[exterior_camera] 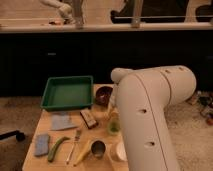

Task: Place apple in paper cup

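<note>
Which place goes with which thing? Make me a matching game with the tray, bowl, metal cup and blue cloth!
Things:
1 tray
2 bowl
3 metal cup
4 cloth

Places:
A front-left corner of the table
B just right of the tray
C back left
D beside the banana

Pairs: 1-C, 2-B, 3-D, 4-A.

The end effector is hidden behind the white arm.
</note>
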Robot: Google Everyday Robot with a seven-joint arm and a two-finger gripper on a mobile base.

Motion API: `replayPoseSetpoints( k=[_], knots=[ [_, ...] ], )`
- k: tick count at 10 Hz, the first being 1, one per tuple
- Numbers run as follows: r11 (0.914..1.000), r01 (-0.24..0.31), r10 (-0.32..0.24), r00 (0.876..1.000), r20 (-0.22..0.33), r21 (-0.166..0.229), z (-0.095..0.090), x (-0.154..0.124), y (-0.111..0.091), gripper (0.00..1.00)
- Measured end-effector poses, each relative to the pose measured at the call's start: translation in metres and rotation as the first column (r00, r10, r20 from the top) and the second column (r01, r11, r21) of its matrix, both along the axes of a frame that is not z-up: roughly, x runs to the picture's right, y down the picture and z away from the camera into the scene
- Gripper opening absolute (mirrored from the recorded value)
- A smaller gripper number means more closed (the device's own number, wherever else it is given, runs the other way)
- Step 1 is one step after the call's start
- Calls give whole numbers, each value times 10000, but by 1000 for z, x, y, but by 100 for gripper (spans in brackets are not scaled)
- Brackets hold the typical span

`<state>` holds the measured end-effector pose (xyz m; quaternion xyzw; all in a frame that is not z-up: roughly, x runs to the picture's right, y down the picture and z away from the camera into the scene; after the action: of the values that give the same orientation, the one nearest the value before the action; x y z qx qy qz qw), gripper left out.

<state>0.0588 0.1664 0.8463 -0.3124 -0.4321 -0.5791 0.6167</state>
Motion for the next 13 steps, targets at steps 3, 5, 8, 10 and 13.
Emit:
replayPoseSetpoints(
  k=[3,5,8,10,13],
  knots=[
    [9996,103,-105,9999,67,244,-3,-1,-11,0],
    [9990,144,-147,9999,66,427,-2,0,-21,0],
    [9958,307,-316,9995,96,860,-7,-4,-47,0],
    [9928,437,-443,9990,21,1118,-15,-5,-62,0],
    [9853,701,-685,9975,-154,1561,-37,-7,-79,0]
  ],
)
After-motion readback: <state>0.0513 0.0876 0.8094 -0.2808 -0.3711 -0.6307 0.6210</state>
